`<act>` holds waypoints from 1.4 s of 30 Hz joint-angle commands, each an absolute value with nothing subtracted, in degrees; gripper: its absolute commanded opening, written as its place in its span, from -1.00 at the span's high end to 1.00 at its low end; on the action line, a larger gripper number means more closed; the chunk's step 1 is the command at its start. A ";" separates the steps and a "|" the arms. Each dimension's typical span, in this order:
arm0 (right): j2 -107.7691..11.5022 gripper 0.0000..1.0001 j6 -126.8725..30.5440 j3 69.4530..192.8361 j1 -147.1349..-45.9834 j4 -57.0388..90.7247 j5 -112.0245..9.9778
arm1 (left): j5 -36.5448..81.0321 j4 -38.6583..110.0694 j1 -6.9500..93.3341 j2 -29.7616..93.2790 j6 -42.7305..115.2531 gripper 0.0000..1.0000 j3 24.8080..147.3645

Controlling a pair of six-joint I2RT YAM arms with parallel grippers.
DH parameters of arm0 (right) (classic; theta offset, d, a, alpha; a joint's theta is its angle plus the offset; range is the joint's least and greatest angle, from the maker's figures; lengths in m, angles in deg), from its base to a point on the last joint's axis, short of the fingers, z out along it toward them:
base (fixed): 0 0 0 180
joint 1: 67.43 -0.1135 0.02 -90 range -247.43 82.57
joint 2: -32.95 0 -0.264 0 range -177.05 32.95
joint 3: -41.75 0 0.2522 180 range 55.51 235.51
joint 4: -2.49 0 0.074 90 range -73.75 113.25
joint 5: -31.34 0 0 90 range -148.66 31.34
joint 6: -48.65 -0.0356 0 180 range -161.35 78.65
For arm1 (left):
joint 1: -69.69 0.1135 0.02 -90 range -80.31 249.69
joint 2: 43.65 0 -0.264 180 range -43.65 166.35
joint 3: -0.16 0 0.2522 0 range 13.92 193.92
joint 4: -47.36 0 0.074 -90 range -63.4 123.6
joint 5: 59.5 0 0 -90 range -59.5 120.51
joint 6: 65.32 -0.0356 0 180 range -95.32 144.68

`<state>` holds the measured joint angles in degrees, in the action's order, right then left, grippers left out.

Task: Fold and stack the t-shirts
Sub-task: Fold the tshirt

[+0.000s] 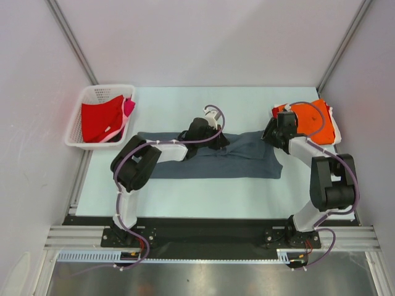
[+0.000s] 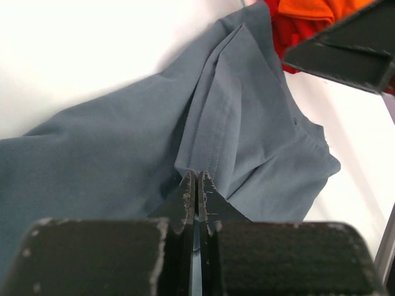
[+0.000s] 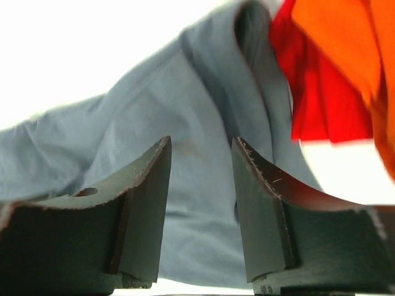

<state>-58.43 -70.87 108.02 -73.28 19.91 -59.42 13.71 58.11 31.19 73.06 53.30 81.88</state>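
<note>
Right in the middle of the table (image 1: 185,197), the left gripper (image 2: 197,183) is pinching tight on a raised fold of the grey t-shirt (image 2: 111,166). Its two fingers are pressing together, with the cloth caught between the tips. The left arm is rising from its base, bending at the elbow near the left side. From there it is stretching sideways toward the middle, low over the shirt. The grey t-shirt is lying spread wide across the middle of the table, with wrinkles running up to the pinch.

Over at the shirt's right end, the right gripper (image 3: 202,154) is hanging with its fingers apart, and it is holding nothing. Grey cloth is showing in the gap below them. The right arm is going up from its base, folding at the elbow by the right wall, and leaning forward and left toward the shirt.

Just beside that gripper, the orange t-shirt (image 1: 311,120) is sitting at the far right of the table, on top of some red cloth (image 3: 321,92). Far to the left, a white basket (image 1: 77,140) is holding a red t-shirt (image 1: 99,120) and a pink t-shirt (image 1: 129,108).
</note>
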 commanded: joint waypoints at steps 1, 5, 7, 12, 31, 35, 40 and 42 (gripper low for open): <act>-61.44 0.05 -68.69 113.51 -72.88 20.55 -59.90 | 12.84 61.11 30.84 68.50 53.60 0.99 81.15; -64.96 0.09 -68.42 116.50 -72.79 20.82 -59.37 | 13.28 60.94 30.84 68.41 53.33 1.00 80.80; -66.63 0.10 -68.33 117.21 -72.62 20.47 -59.28 | 13.10 60.76 30.76 68.94 53.42 0.99 81.06; -69.70 0.09 -67.81 120.63 -72.44 21.43 -57.52 | 13.01 59.27 30.84 69.91 53.42 0.99 82.12; -66.73 1.00 -67.72 116.87 -72.62 19.06 -53.66 | 12.93 56.72 30.84 70.44 52.72 0.99 83.09; -61.98 1.00 -68.51 113.70 -72.70 20.29 -51.55 | 12.84 56.45 30.84 70.08 52.72 0.99 82.30; -54.09 1.00 -69.91 106.94 -72.70 20.64 -49.79 | 13.10 56.54 30.84 69.03 52.37 0.99 80.63; -52.31 1.00 -70.26 105.26 -72.88 20.64 -48.56 | 13.45 56.45 30.84 68.24 51.67 0.99 79.93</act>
